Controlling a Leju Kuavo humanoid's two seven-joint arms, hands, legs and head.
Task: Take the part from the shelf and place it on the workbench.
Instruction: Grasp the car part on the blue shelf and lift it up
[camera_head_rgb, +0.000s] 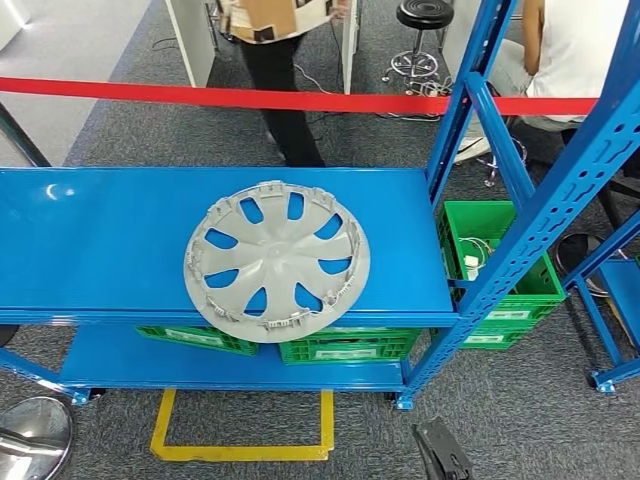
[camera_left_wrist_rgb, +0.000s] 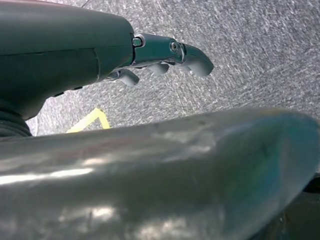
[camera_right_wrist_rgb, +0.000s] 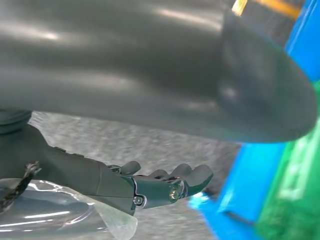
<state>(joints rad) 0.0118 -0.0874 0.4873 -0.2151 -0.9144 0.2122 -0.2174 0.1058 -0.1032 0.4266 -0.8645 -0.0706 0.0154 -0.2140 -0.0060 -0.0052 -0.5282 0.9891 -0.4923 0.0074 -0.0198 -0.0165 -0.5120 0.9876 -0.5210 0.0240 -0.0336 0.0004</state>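
The part, a round grey hubcap (camera_head_rgb: 277, 260) with spoke cut-outs, lies flat on the top board of the blue shelf (camera_head_rgb: 98, 240), toward its front edge and slightly overhanging it. My right hand (camera_head_rgb: 441, 452) hangs low at the picture's bottom, well short of the shelf. In the right wrist view the right hand (camera_right_wrist_rgb: 162, 185) has its fingers stretched out and holds nothing, with blue shelf and green crate beyond. My left hand (camera_left_wrist_rgb: 166, 55) hangs over grey carpet, fingers extended and empty. A round silver object shows at bottom left.
Green crates (camera_head_rgb: 347, 345) sit on the lower board, another green crate (camera_head_rgb: 498, 260) stands right of the shelf. A slanted blue upright (camera_head_rgb: 543, 230) rises at right. Red barrier tape (camera_head_rgb: 226, 97) runs behind, with a standing person (camera_head_rgb: 283, 60) and a seated person (camera_head_rgb: 573, 50). Yellow floor marking (camera_head_rgb: 241, 450) lies in front.
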